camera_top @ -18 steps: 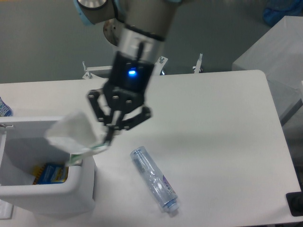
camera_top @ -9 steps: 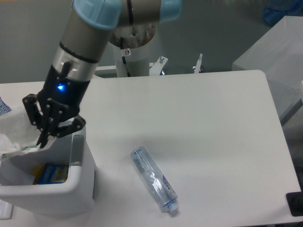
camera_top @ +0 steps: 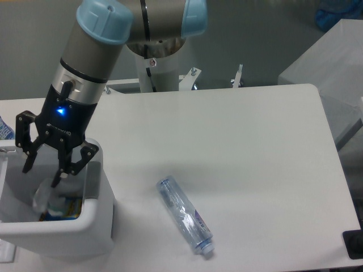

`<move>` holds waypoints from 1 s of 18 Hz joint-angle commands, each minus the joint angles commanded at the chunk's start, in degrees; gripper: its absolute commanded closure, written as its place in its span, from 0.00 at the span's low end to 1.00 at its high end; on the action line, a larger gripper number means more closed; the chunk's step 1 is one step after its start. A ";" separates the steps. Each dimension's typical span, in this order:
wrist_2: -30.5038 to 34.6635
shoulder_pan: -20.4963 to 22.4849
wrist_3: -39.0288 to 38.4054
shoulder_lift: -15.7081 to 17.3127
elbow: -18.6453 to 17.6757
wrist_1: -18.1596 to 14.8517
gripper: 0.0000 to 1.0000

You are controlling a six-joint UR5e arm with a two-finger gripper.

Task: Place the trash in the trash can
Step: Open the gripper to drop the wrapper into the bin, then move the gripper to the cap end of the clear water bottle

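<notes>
Change since earlier frames: wrapper has left the gripper and now lies inside the trash can; a second ago it hung pinched at the fingertips over the can's right wall, half a second ago over the left side of the can.
Gripper: fingers spread wide, holding nothing, poised just above the can's opening; a blue light glows on its body.
Arm: grey tube with a pale blue joint cap, leaning down from the top of view towards the can; its upper part is cut off by the frame edge.
Wrapper: crumpled clear-whitish mass on the can floor, left of centre; outline blurred, and the green streak cannot be made out here.
Trash can: white bin at the lower left of the table; its left side is cut off by the frame, grey tab on the right wall facing the camera.
Other contents of can: a blue and yellow item beside and partly under the wrapper; what it is cannot be told.
Bottle: clear plastic with a blue-purple label, lying on its side on the table, well apart to the right of the can, untouched.
Frame edges: a blue-printed scrap at the far left and a dark object at the lower right corner, both cropped and unidentifiable.
</notes>
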 joint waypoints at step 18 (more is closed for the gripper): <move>13.52 15.40 -15.90 -19.23 6.84 -0.79 0.01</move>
